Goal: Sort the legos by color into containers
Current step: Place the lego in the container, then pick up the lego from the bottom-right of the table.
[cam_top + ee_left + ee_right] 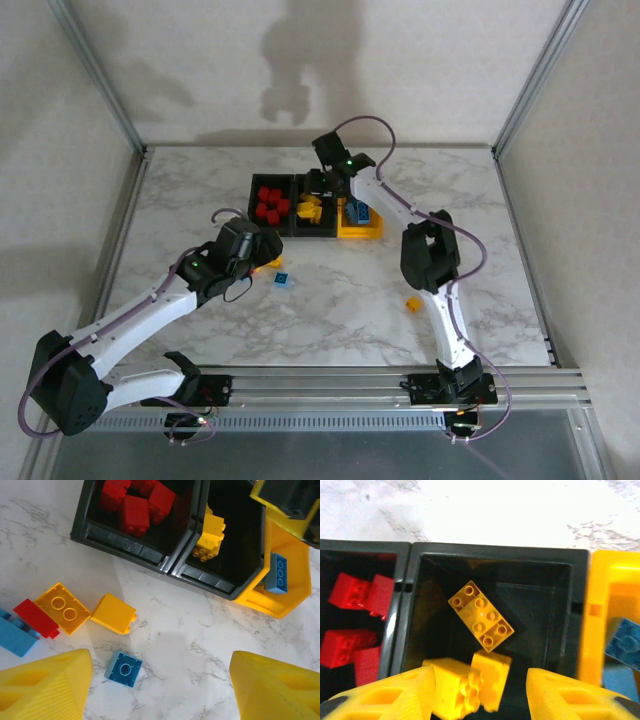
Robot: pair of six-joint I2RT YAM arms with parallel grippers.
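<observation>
Right claw [481,686], jaws apart and empty, hangs over the middle black bin [495,550] holding yellow legos [481,616]. Left claw [160,680], spread wide and empty, hovers above a blue lego [123,668] on the counter [200,630].

Top camera overlooks the whole bench [330,300]; close wrist cameras share the middle bin [495,555] beyond left pincer [160,680] and right pincer [480,680].

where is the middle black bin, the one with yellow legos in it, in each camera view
top external: the middle black bin sits just left of centre, above mid-frame.
left wrist: the bin is at the top, right of centre.
right wrist: the bin fills the centre.
shared landmark: the bright yellow bin against its right side in every view.
</observation>
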